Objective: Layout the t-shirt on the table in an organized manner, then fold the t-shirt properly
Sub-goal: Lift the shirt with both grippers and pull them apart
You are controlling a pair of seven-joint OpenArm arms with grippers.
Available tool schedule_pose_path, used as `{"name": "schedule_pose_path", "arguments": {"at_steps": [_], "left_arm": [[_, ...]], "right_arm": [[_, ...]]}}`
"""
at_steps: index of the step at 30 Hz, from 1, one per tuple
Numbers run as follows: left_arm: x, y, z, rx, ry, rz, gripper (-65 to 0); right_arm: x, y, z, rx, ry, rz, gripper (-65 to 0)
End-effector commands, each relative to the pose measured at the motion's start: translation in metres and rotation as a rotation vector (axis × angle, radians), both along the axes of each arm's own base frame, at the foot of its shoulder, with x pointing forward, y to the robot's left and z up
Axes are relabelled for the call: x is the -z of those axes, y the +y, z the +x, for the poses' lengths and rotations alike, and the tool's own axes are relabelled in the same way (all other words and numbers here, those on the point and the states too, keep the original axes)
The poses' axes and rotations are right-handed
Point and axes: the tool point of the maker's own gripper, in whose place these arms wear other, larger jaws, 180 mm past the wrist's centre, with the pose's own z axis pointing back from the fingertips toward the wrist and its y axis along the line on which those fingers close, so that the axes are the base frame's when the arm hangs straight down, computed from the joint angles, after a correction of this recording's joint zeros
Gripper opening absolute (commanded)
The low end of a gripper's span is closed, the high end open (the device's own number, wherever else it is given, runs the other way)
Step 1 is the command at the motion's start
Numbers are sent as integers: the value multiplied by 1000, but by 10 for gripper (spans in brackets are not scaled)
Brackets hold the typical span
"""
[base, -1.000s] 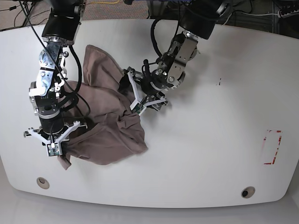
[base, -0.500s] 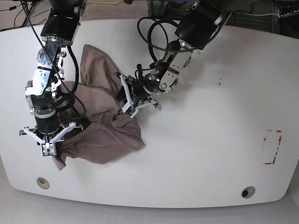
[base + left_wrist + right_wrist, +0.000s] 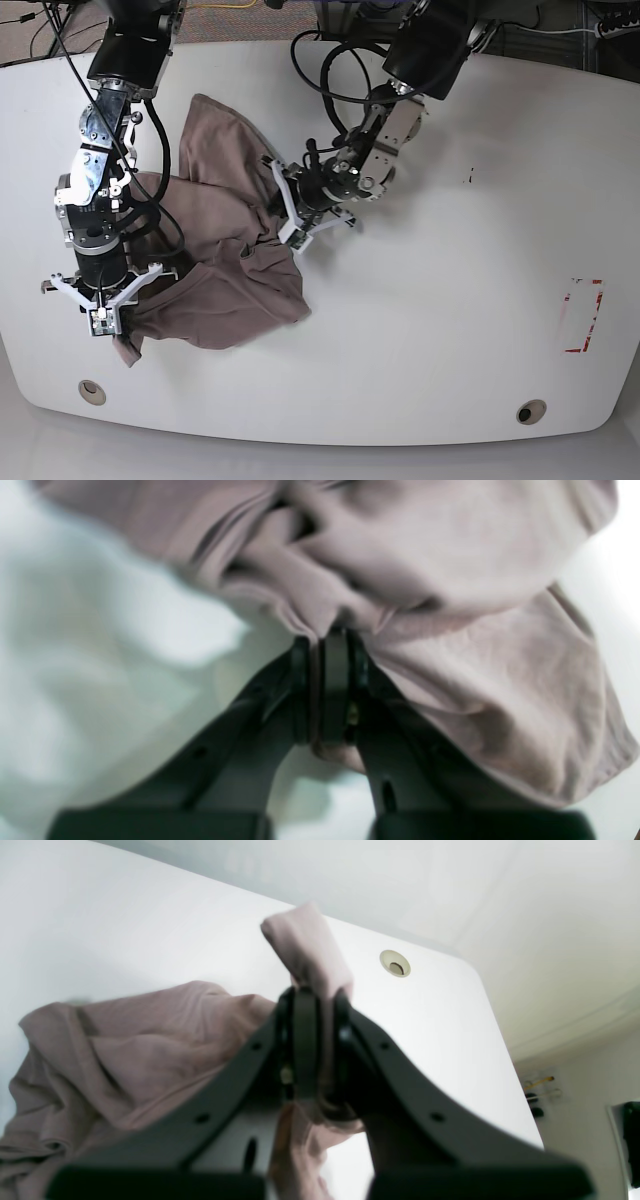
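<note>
both pincers clamped on t-shirt (image 3: 225, 240), crumpled on table (image 3: 450, 300)

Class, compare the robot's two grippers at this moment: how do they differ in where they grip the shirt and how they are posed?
The left gripper pinches the t-shirt at its edge toward the table's middle; the right gripper pinches a corner near the front edge. The left points down at a slant; the right is tilted more, toward the front edge, cloth poking beyond it. Both are shut on cloth.
</note>
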Motion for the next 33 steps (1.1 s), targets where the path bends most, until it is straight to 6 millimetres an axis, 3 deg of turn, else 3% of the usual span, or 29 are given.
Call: {"name": "schedule_pose_path", "arguments": {"at_steps": [1, 5, 13, 22, 24, 33], "left_arm": [[-12, 32, 22, -56, -29, 45, -650], [-15, 59, 33, -115, -9, 70, -650], [-46, 123, 59, -202, -68, 131, -650], [-118, 195, 81, -312, -222, 208, -650], [-143, 205, 87, -337, -287, 211, -650], [-219, 248, 97, -405, -407, 257, -650]], "right_arm": [[-26, -3, 8, -3, -77, -18, -650], [-19, -6, 13, 4, -57, -5, -650], [-17, -9, 26, 11, -46, 13, -650], [-42, -13, 53, 18, -94, 42, -650], [-49, -14, 58, 19, -109, 47, -650], [-106, -17, 79, 20, -223, 57, -650]]}}
